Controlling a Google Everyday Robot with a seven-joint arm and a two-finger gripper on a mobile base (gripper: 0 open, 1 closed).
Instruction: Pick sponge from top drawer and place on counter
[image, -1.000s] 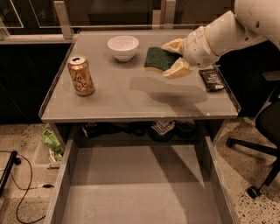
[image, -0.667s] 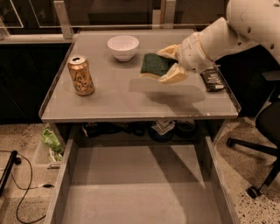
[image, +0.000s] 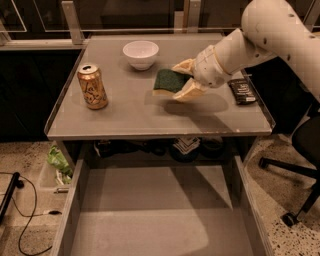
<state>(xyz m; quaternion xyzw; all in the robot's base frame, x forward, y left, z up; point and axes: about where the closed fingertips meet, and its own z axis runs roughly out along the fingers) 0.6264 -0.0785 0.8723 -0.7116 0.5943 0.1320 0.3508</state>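
Holding the sponge (image: 166, 80) from its right end, the gripper (image: 177, 82) hangs over the middle of the surface (image: 125, 116), right of centre in the frame. Its tan fingers (image: 189, 90) are closed on the sponge, one behind it and one in front. The sponge sticks out to the left of them, green face up and long axis running roughly left to right.

It sits low over the surface, between the bowl (image: 140, 53) above it and the front rim. The can (image: 92, 86) is well apart on the left and the black packet (image: 242, 91) is off to the right. I cannot tell whether its pale underside touches yet. The release turns on that gap.

The top drawer (image: 150, 225) stands open at the bottom of the frame.

Compared with a second ago, the sponge is lower and slightly further left, and it lies flatter.
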